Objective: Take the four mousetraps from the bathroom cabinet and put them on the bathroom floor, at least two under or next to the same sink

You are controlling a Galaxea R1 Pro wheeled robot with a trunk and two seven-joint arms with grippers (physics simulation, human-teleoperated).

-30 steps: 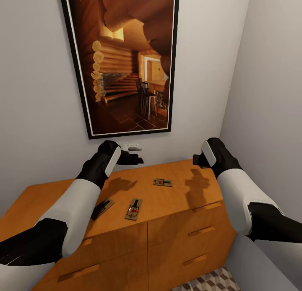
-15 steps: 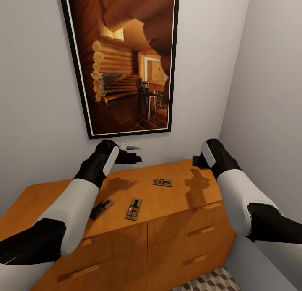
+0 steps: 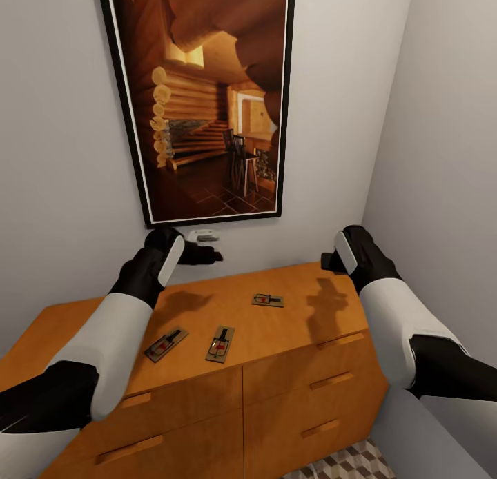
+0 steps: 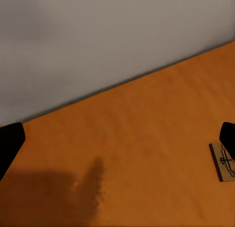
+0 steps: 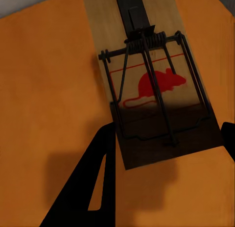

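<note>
the left gripper [image 3: 207,255] has lifted and drawn leftward, uncovering the left mousetrap [image 3: 166,344]; four mousetraps lie on the cabinet [image 3: 290,327] top. the left gripper is spread empty; i cannot tell the right gripper's [image 3: 330,261] state.

Mousetraps [image 3: 219,344]: four show on the cabinet [image 3: 304,327] top.
Right gripper [image 3: 330,261]: jaws hidden behind wrist.
Floor [image 3: 345,465]: cut off at 6 o'clock.

Pale grey walls [image 3: 62,154]; framed log-cabin picture [image 3: 203,99]; small white fixture [image 3: 203,235], perhaps switch, beneath.
</note>
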